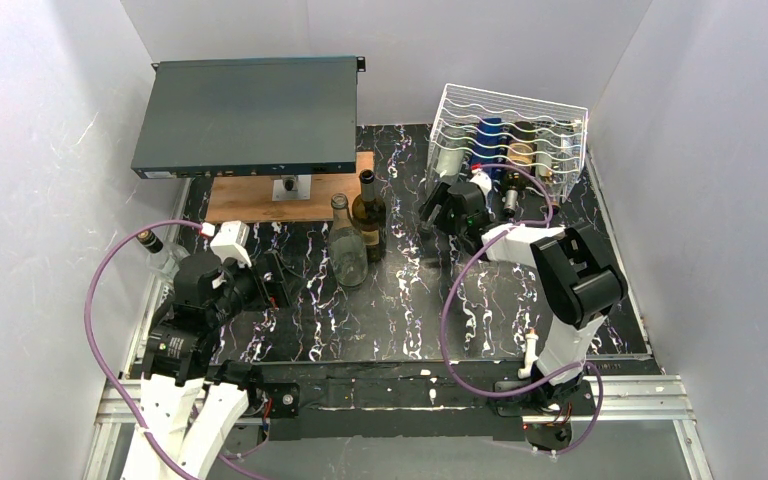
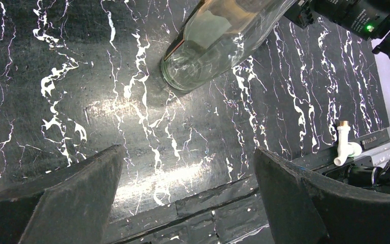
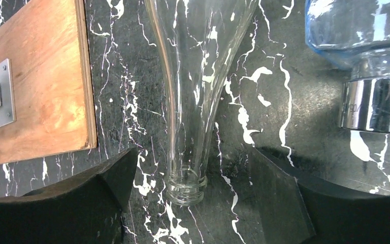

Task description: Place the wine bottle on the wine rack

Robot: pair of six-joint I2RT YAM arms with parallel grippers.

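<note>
Clear wine bottle (image 3: 188, 76) lies in the wine rack's (image 1: 510, 105) left cradle, its neck between the open fingers of my right gripper (image 3: 193, 155), neither touching. My left gripper (image 2: 188, 150) hangs open over the table (image 2: 81, 76).

The left arm (image 1: 195, 320) and right arm (image 1: 575, 280) — black housings, white links — each carry a looping purple cable (image 1: 92, 300). Behind the right pincer (image 3: 188, 173), a green light (image 2: 369, 26) glows.

Bright, sharp, glare on tabletop (image 2: 150, 185)
</note>
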